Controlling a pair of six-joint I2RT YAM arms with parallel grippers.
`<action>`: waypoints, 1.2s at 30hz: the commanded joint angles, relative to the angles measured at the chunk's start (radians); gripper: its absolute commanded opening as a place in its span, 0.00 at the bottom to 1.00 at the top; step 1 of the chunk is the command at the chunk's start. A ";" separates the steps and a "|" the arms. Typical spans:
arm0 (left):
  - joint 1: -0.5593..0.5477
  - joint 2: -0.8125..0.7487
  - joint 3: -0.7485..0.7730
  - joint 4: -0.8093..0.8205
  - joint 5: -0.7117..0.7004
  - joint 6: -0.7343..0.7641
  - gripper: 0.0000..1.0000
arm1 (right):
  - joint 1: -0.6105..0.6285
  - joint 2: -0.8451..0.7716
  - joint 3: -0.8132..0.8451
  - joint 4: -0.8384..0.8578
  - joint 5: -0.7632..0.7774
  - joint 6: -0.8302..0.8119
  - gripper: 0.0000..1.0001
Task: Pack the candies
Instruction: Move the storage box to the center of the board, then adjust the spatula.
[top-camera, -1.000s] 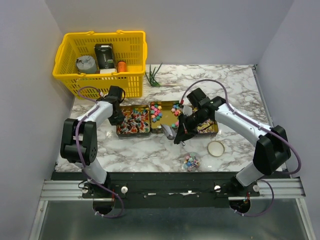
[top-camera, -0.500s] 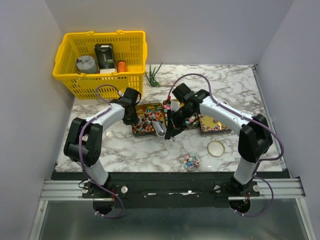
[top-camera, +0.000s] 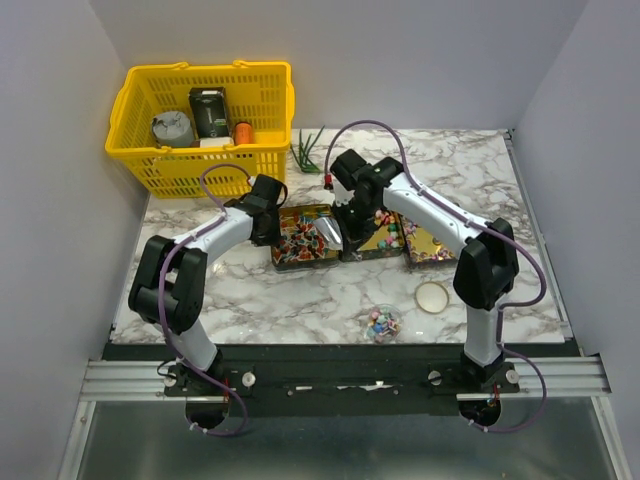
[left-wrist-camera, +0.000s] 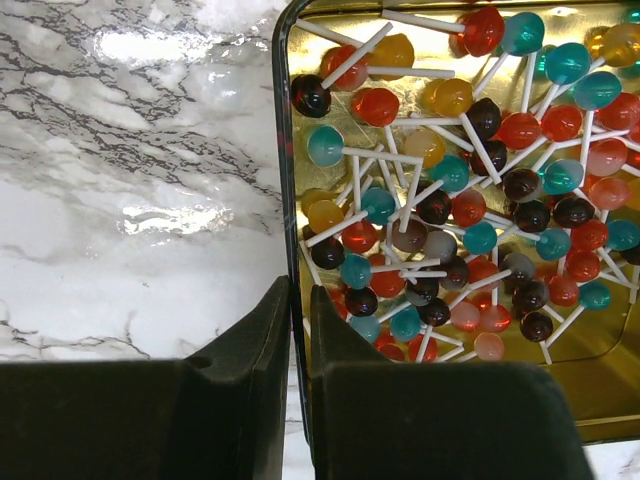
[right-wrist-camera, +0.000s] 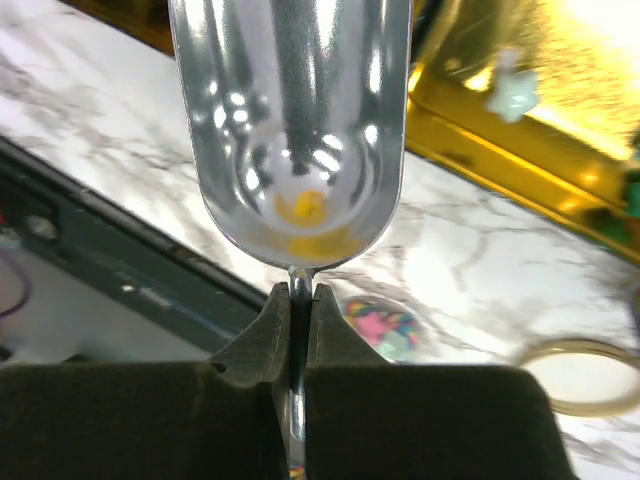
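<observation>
l gripper (left-wrist-camera: 298, 300) nips tin (left-wrist-camera: 610, 345) rim; r wrist shows scoop (right-wrist-camera: 290, 130) empty

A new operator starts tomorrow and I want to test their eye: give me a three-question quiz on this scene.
1. True or false: the right claw is shut on the handle of the scoop.
2. The left claw pinches: A the scoop, B the wall of the lollipop tin, C nothing.
3. Fill in: by the robot's sides, the lid lies to the ___ of the jar.
Key: 1 true; 2 B; 3 right.
</observation>
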 joint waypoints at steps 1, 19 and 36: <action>-0.032 -0.020 0.012 0.063 0.036 0.047 0.17 | 0.020 0.013 0.062 -0.098 0.203 -0.168 0.01; -0.058 -0.109 0.075 0.012 0.022 0.062 0.73 | 0.055 -0.221 -0.197 0.301 0.583 -0.539 0.01; -0.044 -0.301 0.024 0.173 0.334 0.082 0.99 | 0.123 -0.352 -0.250 0.369 0.358 -0.548 0.01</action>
